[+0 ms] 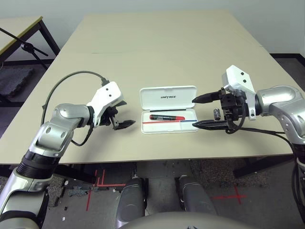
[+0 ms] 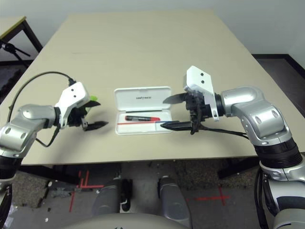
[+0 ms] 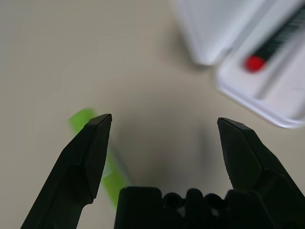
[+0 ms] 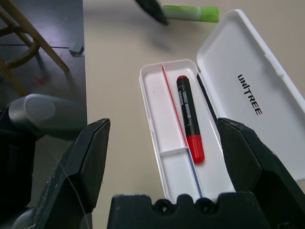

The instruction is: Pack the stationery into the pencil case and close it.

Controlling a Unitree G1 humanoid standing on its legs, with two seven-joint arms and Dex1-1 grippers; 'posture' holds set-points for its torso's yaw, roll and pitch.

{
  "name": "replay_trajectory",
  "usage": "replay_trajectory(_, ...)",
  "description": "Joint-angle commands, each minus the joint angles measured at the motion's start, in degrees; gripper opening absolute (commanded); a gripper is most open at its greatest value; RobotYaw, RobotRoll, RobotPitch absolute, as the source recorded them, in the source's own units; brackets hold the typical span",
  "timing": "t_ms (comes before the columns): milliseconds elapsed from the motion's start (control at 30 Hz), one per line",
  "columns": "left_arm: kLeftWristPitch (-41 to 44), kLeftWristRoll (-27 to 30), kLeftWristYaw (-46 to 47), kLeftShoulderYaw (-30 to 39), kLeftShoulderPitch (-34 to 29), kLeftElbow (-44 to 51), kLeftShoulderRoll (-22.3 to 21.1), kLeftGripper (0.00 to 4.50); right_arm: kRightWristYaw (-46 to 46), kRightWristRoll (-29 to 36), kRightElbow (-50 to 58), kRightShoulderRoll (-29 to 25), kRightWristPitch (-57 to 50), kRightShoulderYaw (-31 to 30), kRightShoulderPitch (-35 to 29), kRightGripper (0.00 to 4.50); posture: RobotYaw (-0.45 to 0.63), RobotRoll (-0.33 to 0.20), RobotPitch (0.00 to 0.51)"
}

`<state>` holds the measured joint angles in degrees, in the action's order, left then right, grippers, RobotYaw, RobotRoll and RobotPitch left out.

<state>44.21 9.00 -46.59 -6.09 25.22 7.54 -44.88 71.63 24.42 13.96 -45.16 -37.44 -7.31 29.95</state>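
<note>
The white pencil case [image 1: 193, 119] lies open mid-table, its lid [image 1: 167, 96] folded back with the lettering up. A red and black marker [image 1: 167, 117] rests in the tray, also clear in the right wrist view [image 4: 190, 114]. My right gripper [image 1: 193, 112] hovers open at the case's right end with nothing between its fingers. A small dark-silvery cylinder [image 1: 217, 113] stands on the table just right of the case, beneath that gripper. My left gripper [image 2: 97, 117] is open and empty to the left of the case. The lime-green highlighter [image 2: 94, 98] lies just behind it, partly hidden by one finger [image 3: 88, 157].
A black cable [image 1: 267, 131] trails from my right arm across the table's near right part. A second table [image 1: 19, 28] and a black stand sit off to the far left. The table's front edge runs close below the case.
</note>
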Motion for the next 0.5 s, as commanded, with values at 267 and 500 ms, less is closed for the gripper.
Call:
replay_trajectory(267, 13.9, -2.3, 11.0, 0.3, 5.5, -8.0, 5.3, 4.50, -1.1, -0.8, 0.0, 0.2, 1.2, -1.8, 0.0, 4.46, -0.10, 0.000, 0.075)
replay_trajectory(500, 16.8, -1.5, 13.3, 2.1, 7.5, -12.9, 8.2, 4.50, -1.5, -0.8, 0.5, 0.0, 1.2, -1.8, -0.4, 4.46, -0.12, 0.000, 0.078)
